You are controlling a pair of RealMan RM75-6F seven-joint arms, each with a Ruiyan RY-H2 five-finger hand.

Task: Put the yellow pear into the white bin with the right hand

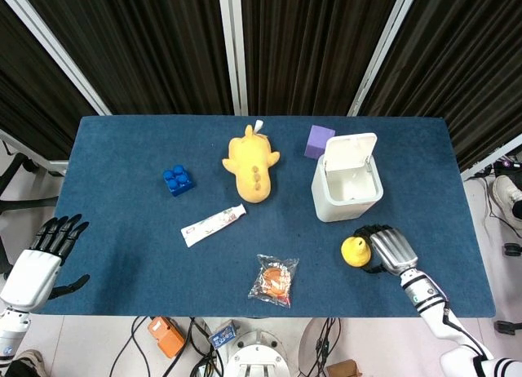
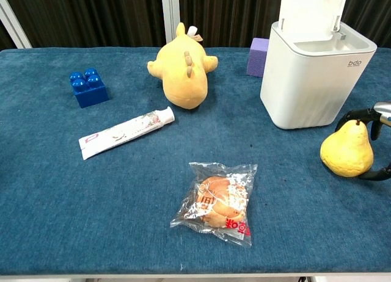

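Right hand (image 1: 390, 248) sits low over the near right part of the blue worktop (image 1: 122, 197), its fingers curled around the yellow pear (image 1: 356, 250). In the chest view, dark fingertips (image 2: 360, 115) hook over the pear's top by the stem and another curves under its right flank; pear (image 2: 347, 152) rests upright on the worktop, not lifted as far as can be seen. Grasp looks closed on the fruit, though how firmly cannot be told.

White bin (image 1: 347, 181) stands just beyond the right hand, lid (image 1: 351, 147) flipped up and back, interior open. Pear is near the bin's front wall, apart from it. Purple block (image 1: 319, 140) lies further off past the bin, at its far left corner.

To the left of the right hand, near: a clear snack packet (image 1: 275, 280) with an orange item inside. Further left and away: toothpaste tube (image 1: 213, 224) lying at a slant, yellow plush toy (image 1: 252, 165) lying lengthwise, blue building brick (image 1: 178, 180).

Left hand (image 1: 34, 267) hangs off the worktop's near left corner, well apart from everything, fingers spread, holding nothing. It shows only in the head view.
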